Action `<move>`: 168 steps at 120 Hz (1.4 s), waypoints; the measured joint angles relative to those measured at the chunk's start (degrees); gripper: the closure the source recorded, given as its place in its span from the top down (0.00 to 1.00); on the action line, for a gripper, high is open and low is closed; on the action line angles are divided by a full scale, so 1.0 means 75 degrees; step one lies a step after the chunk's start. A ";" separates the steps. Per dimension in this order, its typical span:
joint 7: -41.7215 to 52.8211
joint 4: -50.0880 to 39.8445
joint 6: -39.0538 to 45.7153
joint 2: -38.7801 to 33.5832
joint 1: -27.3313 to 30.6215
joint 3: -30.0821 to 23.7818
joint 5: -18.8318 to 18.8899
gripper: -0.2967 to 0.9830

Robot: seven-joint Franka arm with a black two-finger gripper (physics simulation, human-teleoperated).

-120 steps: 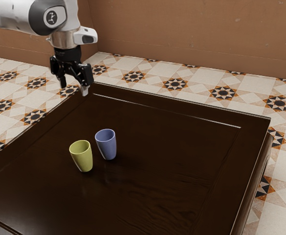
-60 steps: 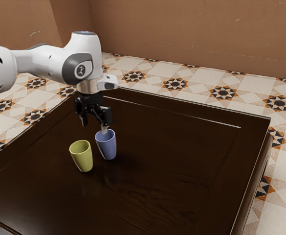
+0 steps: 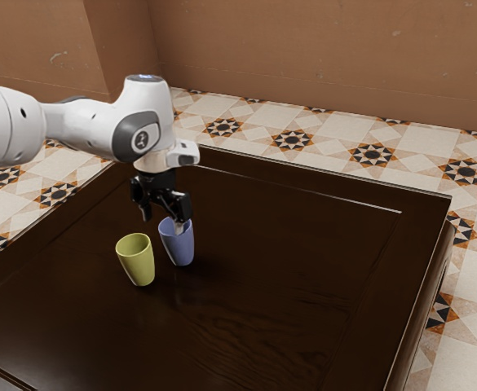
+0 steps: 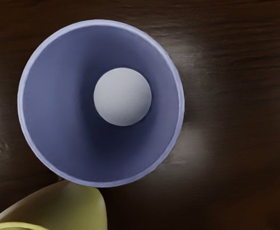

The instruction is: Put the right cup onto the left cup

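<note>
Now low over the blue cup [image 3: 179, 248], jaws wide.
The gripper [image 3: 163, 225] has come down to it, fingers well parted, clasping nothing. Both cups stand upright where they were on the table [image 3: 287, 269], the yellow cup [image 3: 138, 263] just beside, at the exterior view's left. Blue seems the one to lift; a grasp likely comes next.

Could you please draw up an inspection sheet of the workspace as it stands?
Surface: dark brown wooden table, with a sheen.
Job's things: blue cup and yellow-green cup, both upright, close together, not stacked.
Clutter: nothing seen.
Gripper: pincer open, low over the blue cup, one fingertip at its mouth.
Cables: nothing seen.
Surroundings: plain brown wall; tiled floor with star patterns.
</note>
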 joint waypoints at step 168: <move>0.0018 0.0507 0.1304 0.1397 0.0083 -0.0337 -0.0161 0.22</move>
